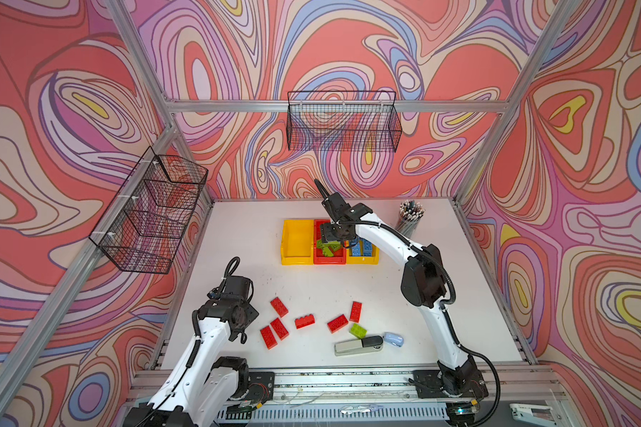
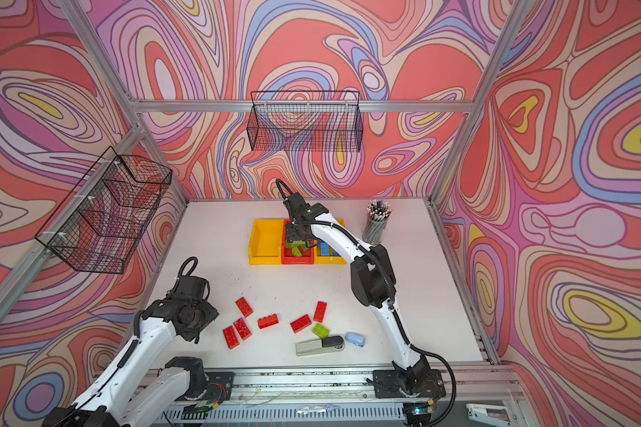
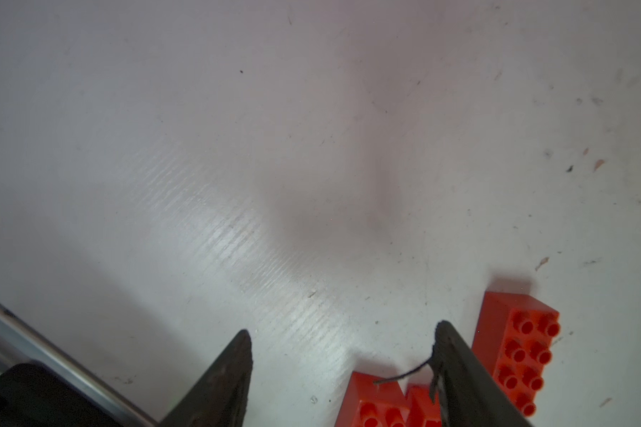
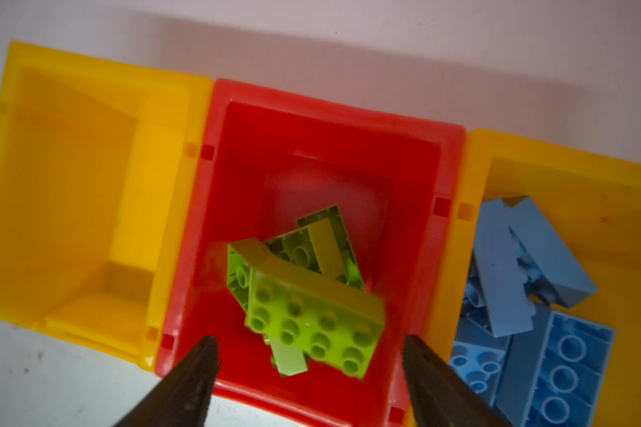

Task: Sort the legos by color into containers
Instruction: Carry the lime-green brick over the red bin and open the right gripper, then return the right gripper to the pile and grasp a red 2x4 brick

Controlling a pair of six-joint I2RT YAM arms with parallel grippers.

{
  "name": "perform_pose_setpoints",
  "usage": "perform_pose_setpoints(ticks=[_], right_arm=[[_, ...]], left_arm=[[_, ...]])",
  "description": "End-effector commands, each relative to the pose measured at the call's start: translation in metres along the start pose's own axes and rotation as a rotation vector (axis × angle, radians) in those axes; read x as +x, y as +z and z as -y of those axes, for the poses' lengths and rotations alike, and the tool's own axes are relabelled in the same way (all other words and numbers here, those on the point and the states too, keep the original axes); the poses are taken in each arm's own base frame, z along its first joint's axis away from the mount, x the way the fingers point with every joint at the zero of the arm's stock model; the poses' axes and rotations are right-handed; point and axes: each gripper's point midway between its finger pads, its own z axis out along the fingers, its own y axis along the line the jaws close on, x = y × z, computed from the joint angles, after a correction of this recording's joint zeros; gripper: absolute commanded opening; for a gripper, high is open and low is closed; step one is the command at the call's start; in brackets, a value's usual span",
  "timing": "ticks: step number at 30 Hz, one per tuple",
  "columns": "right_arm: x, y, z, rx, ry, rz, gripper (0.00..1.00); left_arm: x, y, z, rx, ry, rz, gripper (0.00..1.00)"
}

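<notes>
Lime brick (image 4: 316,327) lies in the red bin (image 4: 326,107) under the right gripper's (image 4: 309,339) wide, empty jaws; drop looks done; next, grasp the stray green brick (image 1: 358,330) well apart from that bin

Three containers (image 1: 329,261) abreast behind loose legos (image 1: 304,321), stapler (image 1: 356,345) at front

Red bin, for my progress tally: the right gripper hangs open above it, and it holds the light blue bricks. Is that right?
Not quite. The red bin holds lime green bricks; the light blue bricks lie in the yellow bin beside it. The right wrist view shows this. The right gripper does hang open above the red bin.
</notes>
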Motion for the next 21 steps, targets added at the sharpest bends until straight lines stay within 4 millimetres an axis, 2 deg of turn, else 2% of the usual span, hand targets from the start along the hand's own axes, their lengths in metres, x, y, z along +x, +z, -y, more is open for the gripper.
perform_pose_setpoints(ticks=[1,5,6,10,15,21], right_arm=[[-0.015,-0.023,-0.007,-0.041,-0.026,0.042,0.92],[-0.014,-0.039,-0.01,-0.071,-0.013,0.046,0.92],[-0.012,-0.044,-0.012,-0.089,-0.005,0.045,0.9],[0.007,-0.062,-0.031,-0.178,0.019,0.034,0.83],[0.055,-0.066,-0.078,-0.27,-0.025,-0.021,0.74],[0.106,-0.062,-0.139,-0.379,-0.072,-0.081,0.68]], left_arm=[[0.006,0.0,-0.016,-0.065,-0.031,-0.014,0.66],[0.009,-0.002,-0.016,-0.044,-0.05,-0.017,0.67],[0.016,0.003,-0.022,-0.061,-0.048,-0.033,0.67],[0.025,0.007,-0.025,-0.056,-0.043,-0.048,0.67],[0.04,0.016,-0.031,-0.058,-0.06,-0.085,0.66],[0.044,0.016,-0.031,-0.034,-0.064,-0.086,0.66]])
